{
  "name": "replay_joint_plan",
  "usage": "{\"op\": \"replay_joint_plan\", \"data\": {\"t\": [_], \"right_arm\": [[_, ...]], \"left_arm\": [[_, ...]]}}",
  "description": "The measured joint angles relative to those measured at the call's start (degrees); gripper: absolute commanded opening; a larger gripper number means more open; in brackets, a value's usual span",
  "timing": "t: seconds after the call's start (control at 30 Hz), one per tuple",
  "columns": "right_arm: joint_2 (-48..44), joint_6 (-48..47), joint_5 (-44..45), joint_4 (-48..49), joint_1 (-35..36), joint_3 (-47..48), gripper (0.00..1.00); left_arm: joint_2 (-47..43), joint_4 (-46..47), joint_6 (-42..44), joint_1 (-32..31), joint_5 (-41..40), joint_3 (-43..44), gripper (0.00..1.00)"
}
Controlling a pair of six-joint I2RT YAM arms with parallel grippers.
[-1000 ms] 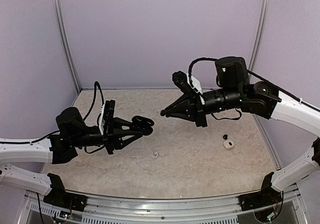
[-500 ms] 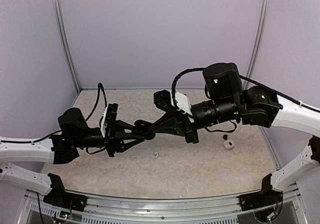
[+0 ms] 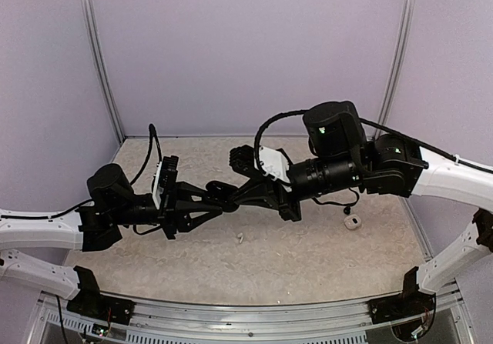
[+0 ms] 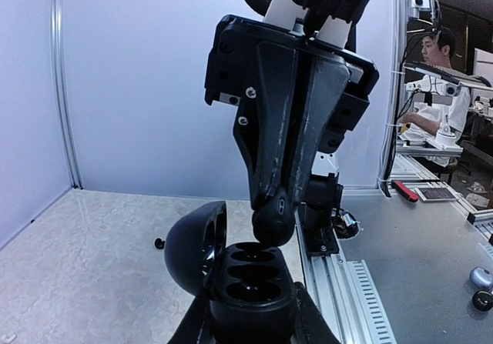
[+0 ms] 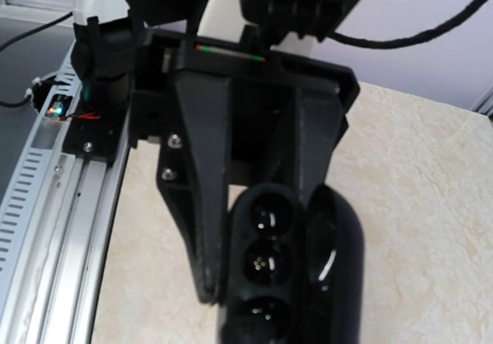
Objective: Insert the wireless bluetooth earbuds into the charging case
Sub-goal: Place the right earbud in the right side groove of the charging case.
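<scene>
My left gripper (image 3: 212, 202) is shut on the black charging case (image 4: 250, 282) and holds it above the table with the lid (image 4: 194, 244) swung open. Three sockets show in the case (image 5: 266, 267), and they look empty. My right gripper (image 4: 276, 199) is shut on a glossy black earbud (image 4: 273, 219), which sits right over the far socket, touching or nearly so. My right gripper's own fingers do not show in the right wrist view. Another black earbud (image 4: 159, 243) and a small white boxy thing lie on the table. A small white piece (image 3: 240, 238) lies near the middle.
Both arms meet above the middle of the speckled table (image 3: 308, 252). Purple walls close in the back and sides. A metal rail (image 3: 246, 313) runs along the near edge. Outside the cell, a person sits at a bench (image 4: 439, 59).
My right arm has swung left and down, bringing its tip from well clear of the case to right over the far socket. The left arm has barely moved with the case.
</scene>
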Motion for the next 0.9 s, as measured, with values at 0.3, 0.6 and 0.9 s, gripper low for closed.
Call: {"op": "replay_joint_plan", "data": {"t": [0.3,0.6,0.9], "right_arm": [[0.3,-0.2,0.4,0.5,0.0,0.0,0.05],[0.5,-0.2,0.4,2.6,0.0,-0.1,0.08],[0.6,0.0,0.3,3.0,0.0,-0.5,0.21]], "left_arm": [[0.0,0.4,-0.4,0.0,0.3,0.0,0.00],[-0.1,1.5,-1.1,-0.2,0.8,0.0,0.00],[-0.3,1.9,-1.5,-0.2,0.8,0.0,0.00]]}}
